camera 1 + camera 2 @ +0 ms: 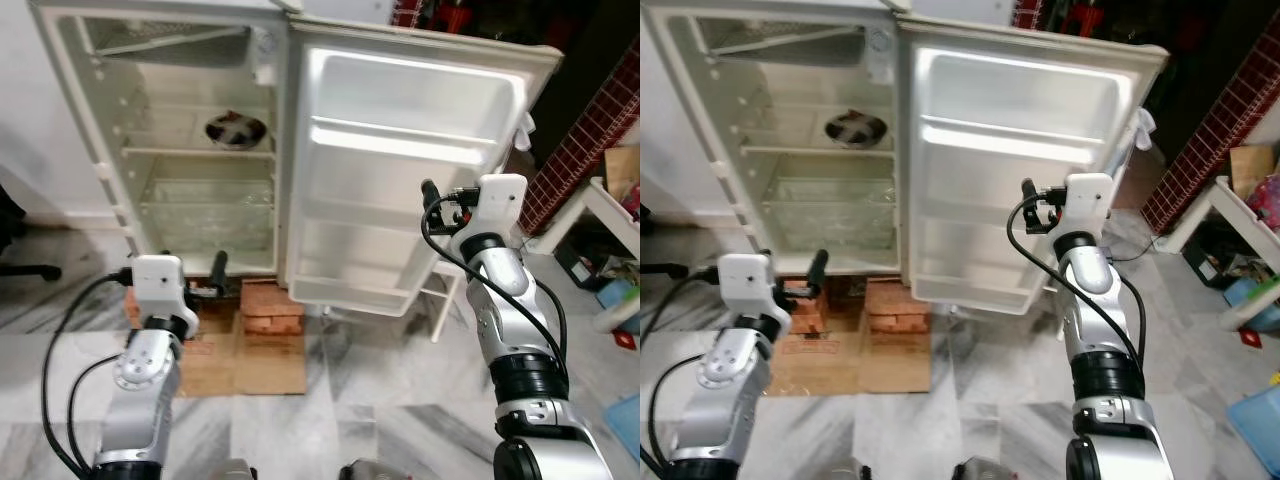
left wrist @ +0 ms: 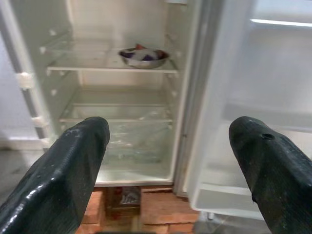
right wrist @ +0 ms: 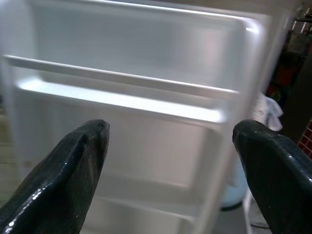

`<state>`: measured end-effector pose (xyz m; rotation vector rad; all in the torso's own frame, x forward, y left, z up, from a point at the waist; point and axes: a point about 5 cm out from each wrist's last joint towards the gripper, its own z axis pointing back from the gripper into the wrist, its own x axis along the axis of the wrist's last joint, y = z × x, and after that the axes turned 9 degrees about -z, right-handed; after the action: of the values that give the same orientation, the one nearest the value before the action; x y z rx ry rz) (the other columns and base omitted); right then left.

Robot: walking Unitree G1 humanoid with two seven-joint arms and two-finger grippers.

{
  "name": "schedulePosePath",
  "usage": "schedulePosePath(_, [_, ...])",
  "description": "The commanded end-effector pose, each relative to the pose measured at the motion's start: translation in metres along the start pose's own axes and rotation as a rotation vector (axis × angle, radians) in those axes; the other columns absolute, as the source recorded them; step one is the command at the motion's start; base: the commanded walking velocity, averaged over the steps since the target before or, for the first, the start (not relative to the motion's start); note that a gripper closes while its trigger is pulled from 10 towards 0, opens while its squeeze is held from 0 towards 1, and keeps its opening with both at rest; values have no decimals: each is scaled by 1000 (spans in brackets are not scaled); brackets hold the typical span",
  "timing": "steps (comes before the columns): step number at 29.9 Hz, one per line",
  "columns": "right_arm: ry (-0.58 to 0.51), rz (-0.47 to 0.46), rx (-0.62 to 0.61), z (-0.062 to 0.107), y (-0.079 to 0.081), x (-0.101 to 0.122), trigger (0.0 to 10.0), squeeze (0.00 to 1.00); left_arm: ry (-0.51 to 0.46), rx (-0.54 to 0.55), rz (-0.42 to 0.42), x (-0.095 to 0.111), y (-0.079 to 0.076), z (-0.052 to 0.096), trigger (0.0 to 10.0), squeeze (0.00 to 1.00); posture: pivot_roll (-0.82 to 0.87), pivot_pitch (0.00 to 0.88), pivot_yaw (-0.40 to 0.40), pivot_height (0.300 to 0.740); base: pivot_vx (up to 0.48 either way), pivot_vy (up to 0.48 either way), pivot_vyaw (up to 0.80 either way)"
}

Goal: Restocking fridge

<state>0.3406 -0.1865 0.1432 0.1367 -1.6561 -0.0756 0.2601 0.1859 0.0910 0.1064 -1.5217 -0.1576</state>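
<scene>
A small white fridge [image 1: 190,160] stands open on stacked bricks [image 1: 270,310], its door [image 1: 400,170] swung wide to the right. A metal bowl [image 1: 236,129] with food sits on the middle shelf; the bowl [image 2: 144,56] also appears in the left wrist view. A clear crisper drawer [image 1: 208,212] lies below it. My left gripper [image 1: 212,275] is held low before the fridge's bottom edge, open and holding nothing. My right gripper [image 1: 432,196] is raised in front of the door's inner shelves [image 3: 122,87], open and holding nothing.
Flattened cardboard [image 1: 250,365] lies on the marble floor under the bricks. A black chair base [image 1: 20,265] is at the far left. A white table [image 1: 610,215] with clutter and a brick-patterned wall [image 1: 590,130] stand at the right.
</scene>
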Motion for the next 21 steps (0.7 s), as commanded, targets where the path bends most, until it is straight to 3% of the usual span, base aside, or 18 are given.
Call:
schedulePosePath(1, [13,6,-33,1,-11,-1,10000,0,-7,-16,7,2,-8,-1,10000,0,49,25,-58,740,244,-409,0])
schedulePosePath(10, [9,-4,-33,-6,-10,2,10000,0,-10,-22,2,2,-11,1,10000,0,52,29,-57,740,392,-80,0])
schedulePosePath(21, [-2,15,1,-7,-2,2,10000,0,-6,-18,4,2,-11,3,10000,0,57,40,-59,740,411,-220,757])
